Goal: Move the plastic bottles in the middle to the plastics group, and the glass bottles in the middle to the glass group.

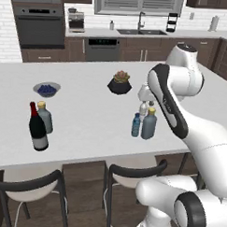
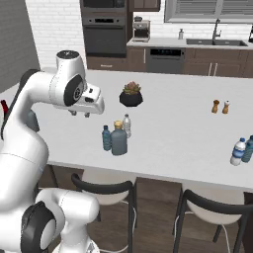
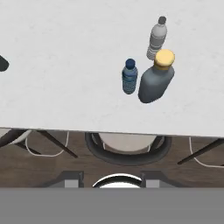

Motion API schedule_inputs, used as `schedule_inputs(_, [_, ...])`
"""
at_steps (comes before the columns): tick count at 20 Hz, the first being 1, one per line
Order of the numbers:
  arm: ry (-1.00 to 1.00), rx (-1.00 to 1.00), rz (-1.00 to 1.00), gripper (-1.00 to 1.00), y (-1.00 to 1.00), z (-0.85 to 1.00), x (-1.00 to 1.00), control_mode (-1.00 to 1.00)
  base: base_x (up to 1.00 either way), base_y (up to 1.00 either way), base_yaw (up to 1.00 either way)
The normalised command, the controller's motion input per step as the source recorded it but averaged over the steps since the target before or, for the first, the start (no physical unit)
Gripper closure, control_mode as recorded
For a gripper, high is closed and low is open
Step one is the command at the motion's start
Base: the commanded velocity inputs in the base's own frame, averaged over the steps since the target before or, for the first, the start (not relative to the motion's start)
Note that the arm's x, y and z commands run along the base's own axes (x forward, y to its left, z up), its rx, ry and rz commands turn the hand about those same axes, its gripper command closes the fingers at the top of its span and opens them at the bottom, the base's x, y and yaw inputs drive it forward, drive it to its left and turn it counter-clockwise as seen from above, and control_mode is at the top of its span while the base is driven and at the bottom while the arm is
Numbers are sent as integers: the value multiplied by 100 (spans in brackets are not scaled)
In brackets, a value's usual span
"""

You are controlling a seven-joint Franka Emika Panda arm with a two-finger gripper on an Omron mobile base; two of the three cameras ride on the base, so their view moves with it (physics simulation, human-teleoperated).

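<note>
Small blue bottle (image 3: pixel 129 77) beside yellow-capped grey bottle (image 3: pixel 155 78), clear bottle (image 3: pixel 156 38) behind; pincer (image 3: pixel 111 183) spread unclear.

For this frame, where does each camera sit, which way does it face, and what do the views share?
Left base view: behind the arm's left, facing forward-down over the counter; white arm at right.
Right base view: behind the arm's right, facing the same counter; arm at left, end effector hovering.
Hand view: on the hand, looking down at the counter edge and stools; finger tips at bottom.
Shared: small blue bottle, yellow-capped bottle, clear bottle.
</note>
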Motion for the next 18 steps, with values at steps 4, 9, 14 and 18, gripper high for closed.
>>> schedule_inputs(4, [0, 0, 0, -100, -10, -27, 0, -100, 0, 0, 0])
schedule_inputs(9, [0, 0, 0, -100, -31, -66, 1, -100, 0, 0, 0])
schedule_inputs(14, [3, -1, 0, -100, -46, -23, 42, -100, 0, 0, 0])
schedule_inputs(18, [1, -1, 0, -100, -16, 15, 60, -100, 0, 0, 0])
